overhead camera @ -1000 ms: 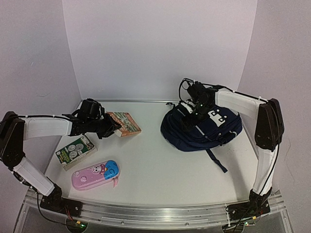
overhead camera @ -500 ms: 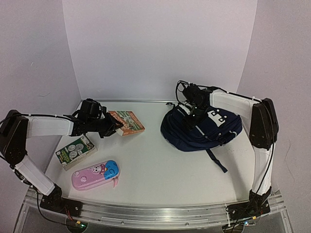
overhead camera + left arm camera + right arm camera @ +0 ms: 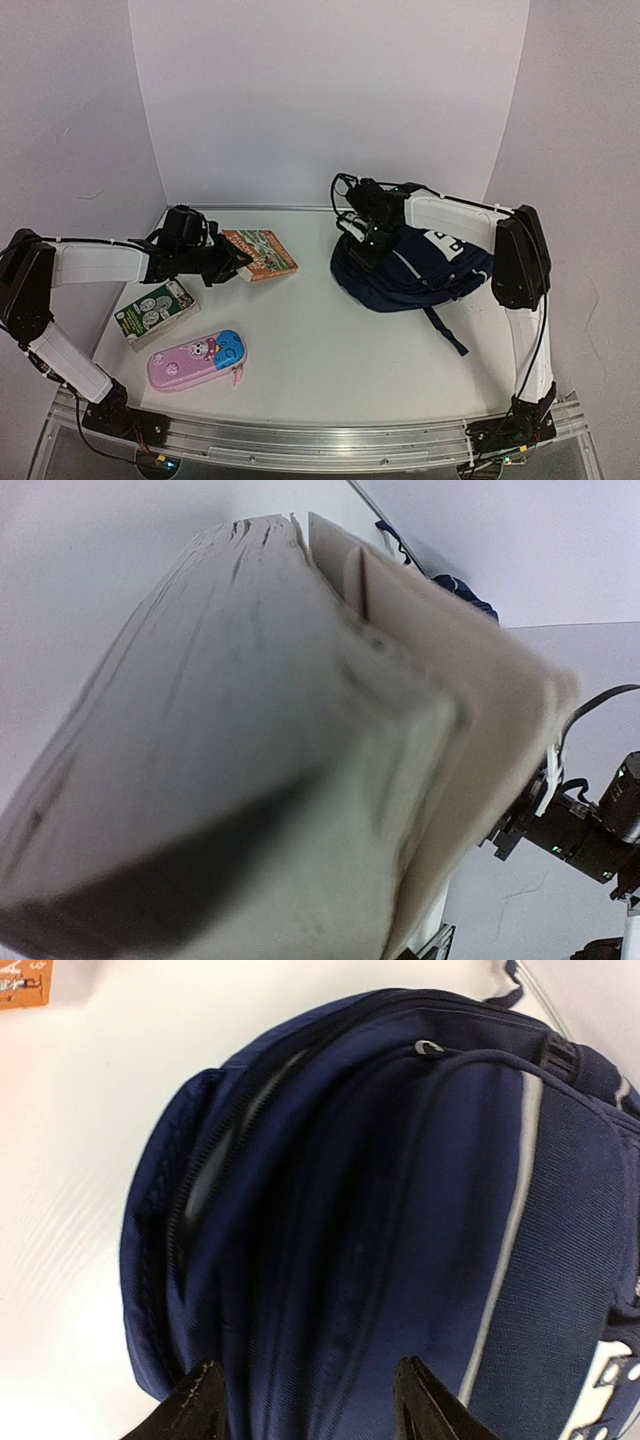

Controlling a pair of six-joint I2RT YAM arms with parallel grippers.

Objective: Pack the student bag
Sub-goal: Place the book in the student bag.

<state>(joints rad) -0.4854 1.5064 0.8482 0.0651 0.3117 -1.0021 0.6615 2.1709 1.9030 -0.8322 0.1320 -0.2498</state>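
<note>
I judge the bag (image 3: 430,275) soft, limp: take its zip rim (image 3: 205,1170); right gripper (image 3: 312,1402) parted, left gripper (image 3: 232,264) clamps book (image 3: 265,253).

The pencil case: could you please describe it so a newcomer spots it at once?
On the white table, look to the near left corner. The pencil case lies flat there, just nearer the edge than a green book. It alone is rounded, pink and blue, with a cartoon figure.
</note>
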